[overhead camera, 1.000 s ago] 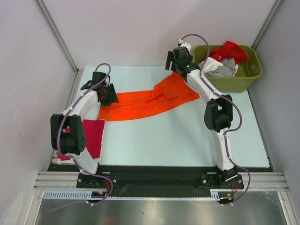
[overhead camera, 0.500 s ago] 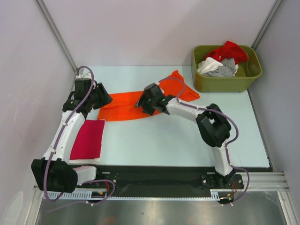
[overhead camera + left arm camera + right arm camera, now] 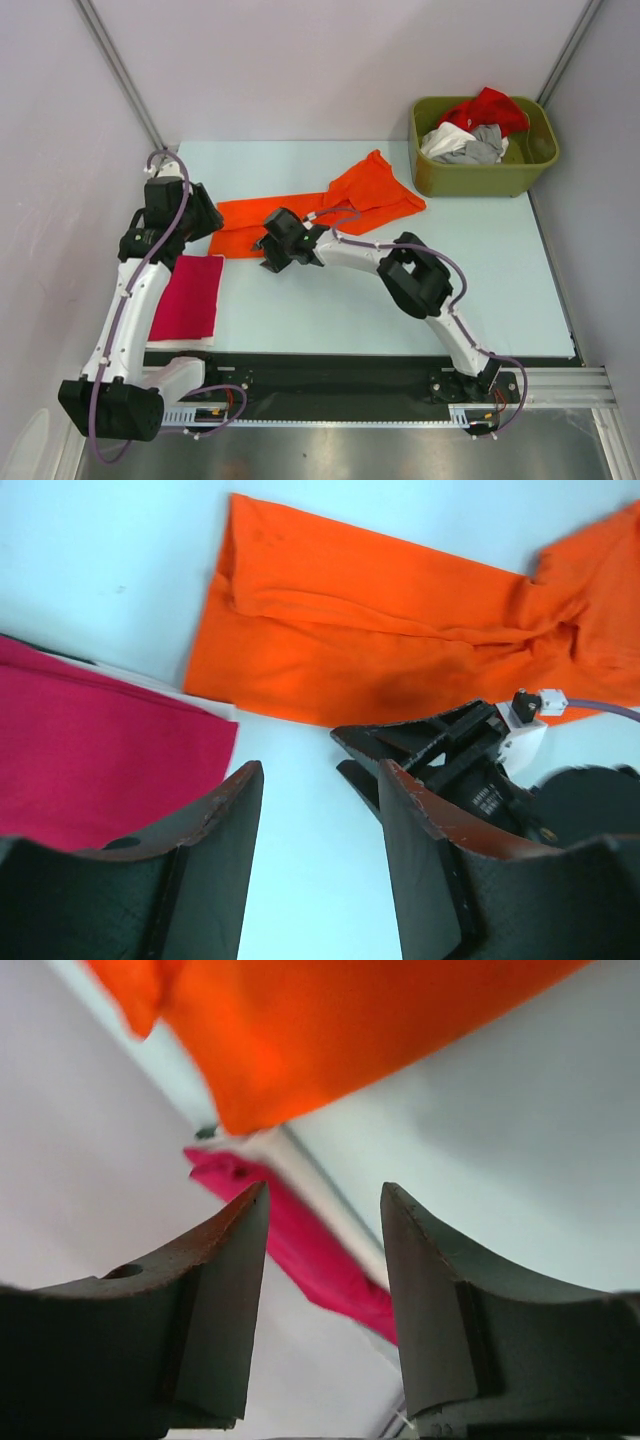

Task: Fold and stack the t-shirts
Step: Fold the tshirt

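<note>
A large orange t-shirt (image 3: 300, 215) lies spread in a long band across the table's far half, its right part (image 3: 375, 190) bunched. A folded magenta t-shirt (image 3: 188, 298) lies at the near left. My left gripper (image 3: 210, 217) hovers at the orange shirt's left end, open and empty; its wrist view shows the orange t-shirt (image 3: 400, 630) ahead and the magenta t-shirt (image 3: 90, 750) to the left. My right gripper (image 3: 264, 250) is low at the orange shirt's near hem, open, nothing between its fingers (image 3: 240, 1260). Red, white and grey t-shirts (image 3: 475, 125) fill the bin.
The olive-green bin (image 3: 500, 178) stands at the far right corner. Grey walls with metal posts (image 3: 125, 80) close in the left and right sides. The right arm's elbow (image 3: 410, 275) lies over mid-table. A black strip (image 3: 330, 375) runs along the near edge.
My right arm has swung from beside the bin leftward along the orange shirt to its near-left hem, its jaws narrowing. My left arm has drawn back to the left.
</note>
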You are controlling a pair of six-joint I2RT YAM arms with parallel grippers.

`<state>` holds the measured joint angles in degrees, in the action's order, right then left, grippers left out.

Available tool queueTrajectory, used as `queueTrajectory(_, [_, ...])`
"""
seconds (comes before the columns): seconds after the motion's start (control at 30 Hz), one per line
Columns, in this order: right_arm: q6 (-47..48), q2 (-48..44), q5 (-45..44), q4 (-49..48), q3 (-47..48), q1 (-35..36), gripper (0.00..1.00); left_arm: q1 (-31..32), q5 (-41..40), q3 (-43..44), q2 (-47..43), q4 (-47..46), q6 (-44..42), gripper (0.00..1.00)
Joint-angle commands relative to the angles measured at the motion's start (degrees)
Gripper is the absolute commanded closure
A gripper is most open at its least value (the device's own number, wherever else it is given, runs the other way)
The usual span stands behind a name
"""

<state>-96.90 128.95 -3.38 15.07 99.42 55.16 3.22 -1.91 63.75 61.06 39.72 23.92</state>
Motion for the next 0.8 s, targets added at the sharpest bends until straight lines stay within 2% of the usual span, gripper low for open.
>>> queueTrajectory(0.0, [-5.5,4.6,-3.9,6.1,6.3,0.5,0.47,-0.6,-5.9,3.8,-0.5,1.8,-4.4,0.44])
queueTrajectory(0.17, [-5.1,8.2,-7.0,10.2,11.5,0.3,0.48,-0.6,-6.1,6.3,-0.8,2.4,-6.0,0.44])
queueTrajectory(0.4, [-8.1,11.1,-8.0,16.2,15.6,0.6,0.50,-0.7,-6.3,5.0,-2.3,2.5,-6.4,0.44])
queueTrajectory(0.77, [-9.1,14.8,-7.9,18.9,18.8,-0.6,0.65,-0.6,-6.5,6.1,-2.0,2.6,-6.3,0.44])
